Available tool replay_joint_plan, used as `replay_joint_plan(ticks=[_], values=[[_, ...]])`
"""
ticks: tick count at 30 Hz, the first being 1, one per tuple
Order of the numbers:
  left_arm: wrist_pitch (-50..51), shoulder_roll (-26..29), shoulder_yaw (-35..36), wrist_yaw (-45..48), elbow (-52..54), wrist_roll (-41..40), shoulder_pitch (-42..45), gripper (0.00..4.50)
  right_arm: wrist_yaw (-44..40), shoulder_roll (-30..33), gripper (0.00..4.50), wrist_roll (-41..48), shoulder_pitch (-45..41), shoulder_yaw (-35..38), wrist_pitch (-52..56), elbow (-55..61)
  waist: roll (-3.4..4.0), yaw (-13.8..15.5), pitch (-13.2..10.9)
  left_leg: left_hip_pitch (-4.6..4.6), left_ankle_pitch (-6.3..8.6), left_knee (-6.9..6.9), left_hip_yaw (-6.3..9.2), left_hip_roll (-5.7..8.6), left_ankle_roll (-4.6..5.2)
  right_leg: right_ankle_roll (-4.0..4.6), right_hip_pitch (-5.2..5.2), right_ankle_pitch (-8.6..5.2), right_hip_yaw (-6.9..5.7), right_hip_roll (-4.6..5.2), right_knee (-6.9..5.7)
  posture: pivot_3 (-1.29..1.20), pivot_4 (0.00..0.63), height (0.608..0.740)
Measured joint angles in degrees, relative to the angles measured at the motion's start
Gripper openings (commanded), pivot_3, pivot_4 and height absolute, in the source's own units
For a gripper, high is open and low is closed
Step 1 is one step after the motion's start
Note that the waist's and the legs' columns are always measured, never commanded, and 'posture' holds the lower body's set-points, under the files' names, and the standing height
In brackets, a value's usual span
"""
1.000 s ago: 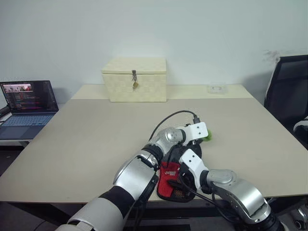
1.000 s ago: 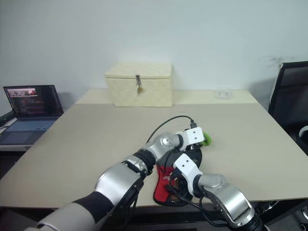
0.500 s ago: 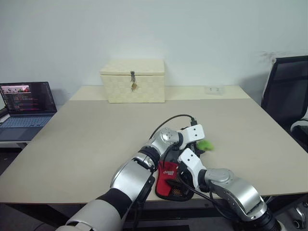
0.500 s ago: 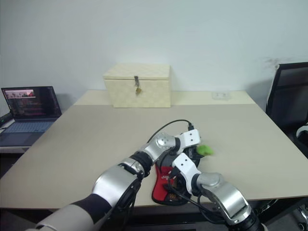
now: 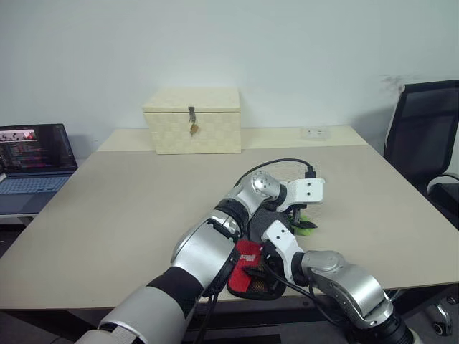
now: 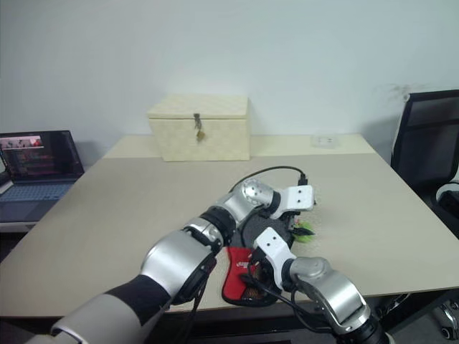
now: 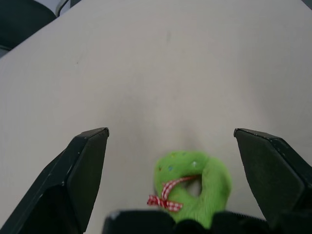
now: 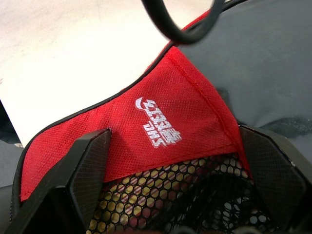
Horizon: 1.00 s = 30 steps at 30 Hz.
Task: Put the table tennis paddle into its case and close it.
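the case (image 8: 161, 122) lying at the bench's (image 5: 129, 208) near edge, red part toward that edge, left gripper (image 7: 170, 161) jaws spread wide and empty above its green tag (image 7: 192, 183), right gripper (image 8: 170, 170) jaws wide, empty, over the mesh pocket (image 8: 195, 190)

1 case (image 5: 249, 261), 1 box (image 5: 192, 120), 1 laptop (image 5: 32, 156), 1 chair (image 5: 423, 136).
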<state>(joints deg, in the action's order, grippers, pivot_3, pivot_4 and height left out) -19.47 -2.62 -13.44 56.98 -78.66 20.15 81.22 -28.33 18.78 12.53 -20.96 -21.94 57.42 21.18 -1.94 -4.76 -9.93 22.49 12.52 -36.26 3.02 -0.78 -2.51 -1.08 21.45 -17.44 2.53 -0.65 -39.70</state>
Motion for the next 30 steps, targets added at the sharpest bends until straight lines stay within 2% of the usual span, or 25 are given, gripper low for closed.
replay_joint_plan(ticks=[6, 11, 15, 18, 22, 26, 30], values=[[0.65, 4.17, 3.93, 1.19, 0.44, -3.78, -0.63, 4.49, -0.47, -0.02, 4.50, 0.41, -0.43, 0.37, 0.06, 0.00, 0.00, -0.08, 0.00, -0.06, 0.00, 0.15, -0.03, -0.01, 0.00, 0.00, 0.00, 0.00, 0.03, 0.00, 0.07, 0.00, 0.150, 0.740], [1.64, 13.65, 7.30, 1.27, 1.08, -6.26, -4.75, 4.49, -2.30, 0.83, 4.50, 3.13, -1.03, 2.98, 1.90, 1.21, 0.01, -0.01, -0.04, 0.31, -0.01, 0.21, 0.05, -0.06, -0.01, 0.01, 0.36, 0.01, -0.04, -0.03, 0.08, 0.00, 0.150, 0.740], [2.43, 17.81, 10.53, 4.03, 1.83, -9.79, -7.79, 4.49, -3.09, 1.61, 4.50, 5.86, -1.82, 6.09, 5.87, 2.75, -0.05, 0.79, -0.07, 0.69, -0.01, 0.21, 0.08, 0.00, -0.01, 0.07, 0.74, 0.04, -0.11, 0.19, -0.02, 0.00, 0.150, 0.740], [2.88, 18.80, 12.87, 9.90, 4.25, -13.55, -11.06, 4.49, -3.91, 3.19, 4.50, 7.97, -2.70, 8.09, 8.65, 3.83, -0.01, 1.40, -0.11, 0.83, -0.01, 0.20, 0.07, 0.00, -0.01, 0.16, 0.87, 0.09, -0.11, 0.28, -0.02, 0.00, 0.150, 0.740], [3.05, 19.17, 12.48, 14.75, 6.95, -14.88, -17.44, 4.49, -6.36, 7.78, 4.50, 12.28, -4.83, 12.56, 12.01, 6.91, 0.04, 1.87, -0.22, 0.92, -0.01, 0.18, 0.16, 0.05, -0.01, 0.16, 0.87, 0.10, -0.20, 0.34, 0.03, 0.00, 0.150, 0.740], [3.34, 16.68, 11.44, 14.90, 8.24, -14.90, -20.06, 4.49, -10.42, 13.58, 4.50, 16.15, -7.73, 16.26, 12.46, 8.98, 0.03, 2.47, -0.26, 0.99, -0.01, 0.15, 0.22, 0.12, 0.00, 0.14, 0.87, 0.09, -0.27, 0.34, 0.08, 0.00, 0.150, 0.740], [2.90, 14.58, 9.68, 12.84, 8.61, -14.23, -20.22, 4.49, -13.01, 19.74, 4.50, 16.30, -9.32, 17.08, 9.45, 7.45, 0.02, 2.92, -0.26, 1.00, 0.00, 0.16, 0.19, 0.21, 0.01, 0.12, 0.86, 0.08, -0.26, 0.31, 0.15, 0.00, 0.150, 0.740]])
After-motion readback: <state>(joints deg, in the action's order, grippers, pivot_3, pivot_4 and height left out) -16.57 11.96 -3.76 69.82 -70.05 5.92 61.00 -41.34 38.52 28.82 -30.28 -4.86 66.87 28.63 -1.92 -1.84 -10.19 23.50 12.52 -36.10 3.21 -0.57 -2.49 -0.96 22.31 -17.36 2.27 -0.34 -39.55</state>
